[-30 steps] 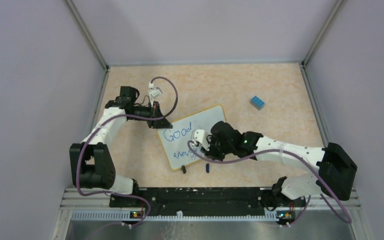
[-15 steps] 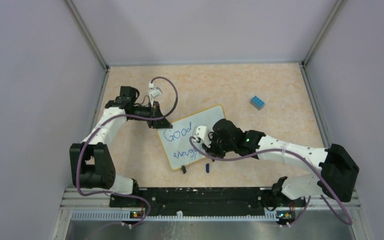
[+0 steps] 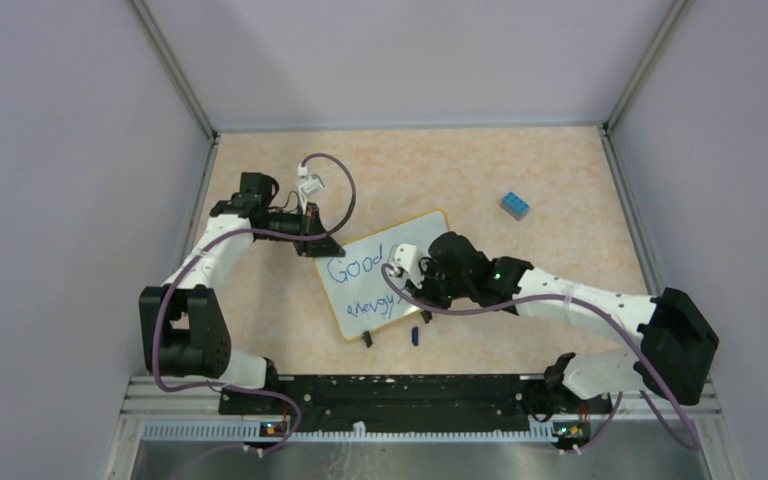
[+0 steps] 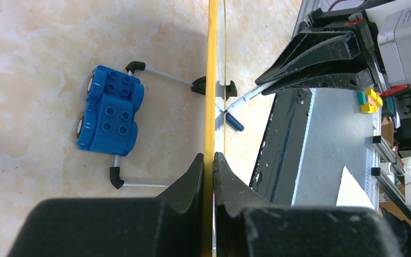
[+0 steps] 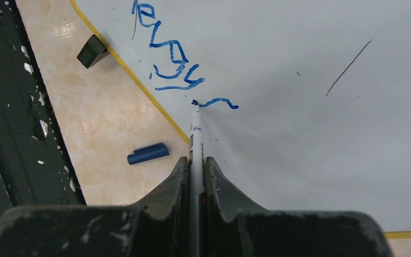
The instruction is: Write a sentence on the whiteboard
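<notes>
2 grips | left jaws clamp yellow-rimmed white whiteboard (image 3: 405, 243) edge | right jaws clamp white marker pen (image 5: 196, 131), tip on blue sentence (image 3: 355, 268)

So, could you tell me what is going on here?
The right gripper holds a marker, its tip on the whiteboard at the end of the blue sentence, in its second line. The left gripper is shut on the board's yellow rim at the far left corner. The marker's cap lies on the table by the near edge.

The whiteboard (image 3: 418, 236) (set askew) carries the sentence (image 3: 358, 270) in blue, with the left fingers (image 3: 320, 245) at its far-left corner.
</notes>
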